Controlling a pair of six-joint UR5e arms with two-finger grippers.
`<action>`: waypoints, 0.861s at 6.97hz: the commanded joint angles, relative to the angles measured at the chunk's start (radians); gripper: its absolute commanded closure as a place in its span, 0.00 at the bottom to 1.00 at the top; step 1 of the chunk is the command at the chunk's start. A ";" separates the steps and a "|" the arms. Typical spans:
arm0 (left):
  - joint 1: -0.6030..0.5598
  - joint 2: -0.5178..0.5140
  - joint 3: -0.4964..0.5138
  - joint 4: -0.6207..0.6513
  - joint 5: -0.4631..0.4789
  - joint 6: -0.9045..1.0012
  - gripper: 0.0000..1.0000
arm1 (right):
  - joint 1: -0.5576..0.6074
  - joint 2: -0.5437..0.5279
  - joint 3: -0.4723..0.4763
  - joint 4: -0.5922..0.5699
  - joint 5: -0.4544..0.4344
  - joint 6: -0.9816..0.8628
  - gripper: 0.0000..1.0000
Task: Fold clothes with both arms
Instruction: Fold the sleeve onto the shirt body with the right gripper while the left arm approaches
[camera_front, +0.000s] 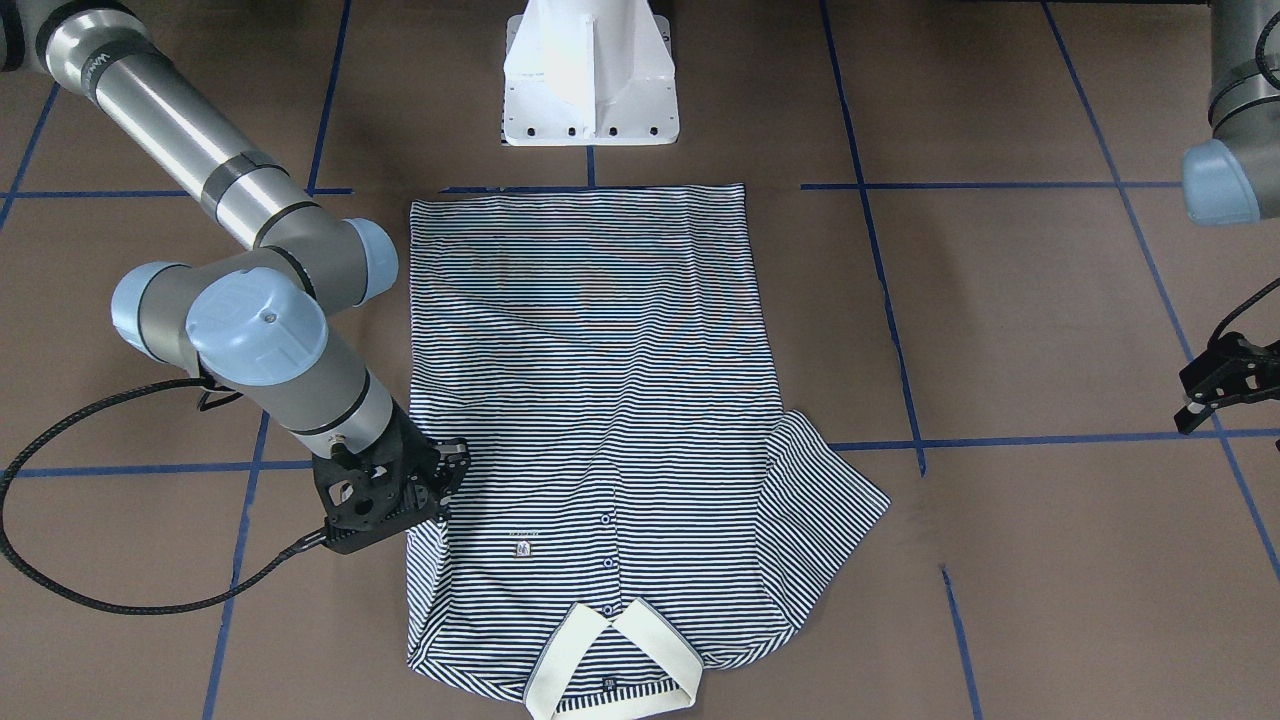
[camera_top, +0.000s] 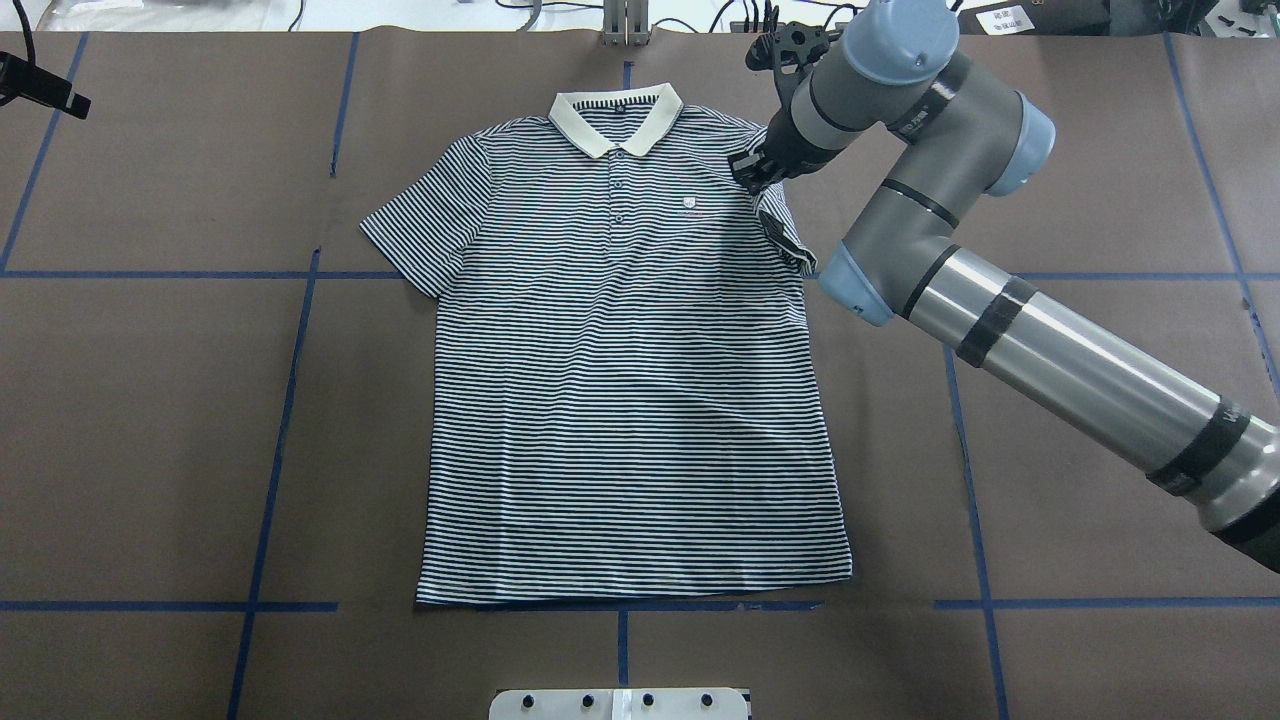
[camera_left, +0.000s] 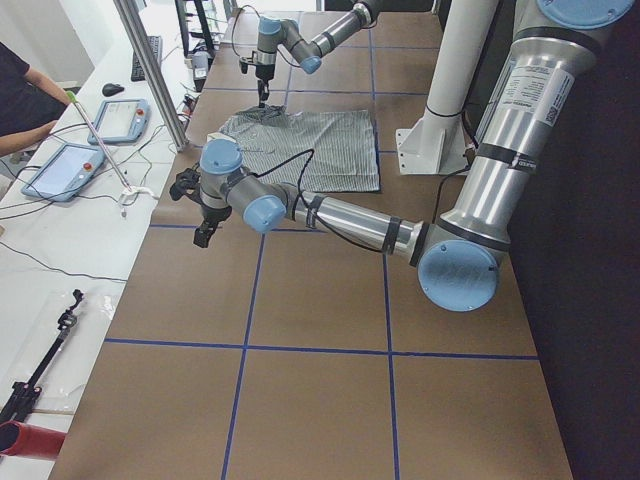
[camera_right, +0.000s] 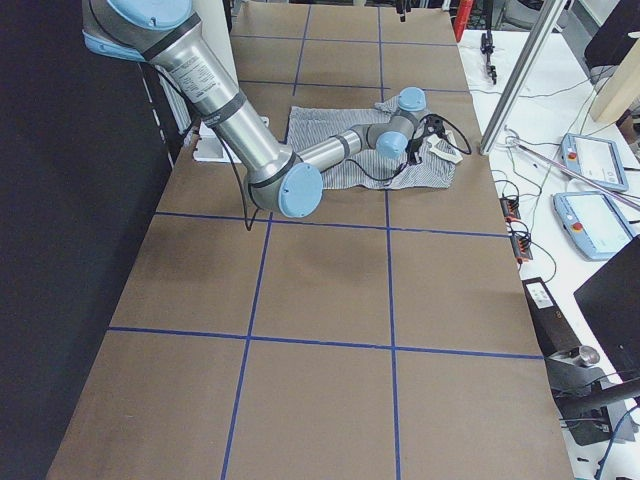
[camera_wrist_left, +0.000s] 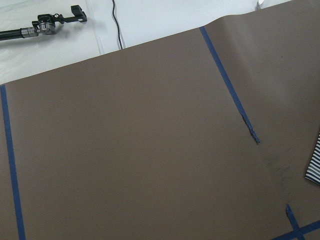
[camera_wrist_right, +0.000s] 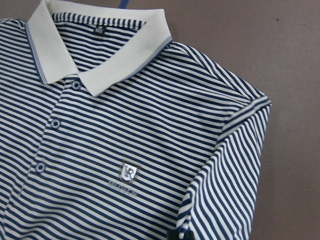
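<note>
On the table (camera_top: 150, 450): striped polo shirt (camera_top: 620, 400) lies flat, front up, cream collar (camera_top: 615, 125) on the far side, hem nearest the white pedestal (camera_front: 590, 75).
Sleeves: the one on my left arm's side (camera_top: 430, 225) is spread flat; the other sleeve (camera_top: 785, 230) is bunched in against the body.
Right gripper (camera_top: 747, 173): raised off the table at that shoulder, touching fabric. It's pinching the cloth.
Left gripper (camera_front: 1200, 400): hovering over bare table, well apart from the shirt. Fingers wide open.
</note>
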 joint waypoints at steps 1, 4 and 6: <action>0.000 -0.001 0.000 0.000 0.000 0.001 0.00 | -0.027 0.160 -0.195 0.002 -0.087 0.004 1.00; 0.002 -0.004 0.000 0.000 0.000 0.000 0.00 | -0.033 0.187 -0.260 0.006 -0.115 0.004 1.00; 0.005 -0.015 0.000 0.000 0.002 -0.025 0.00 | -0.038 0.187 -0.260 0.011 -0.115 0.006 0.00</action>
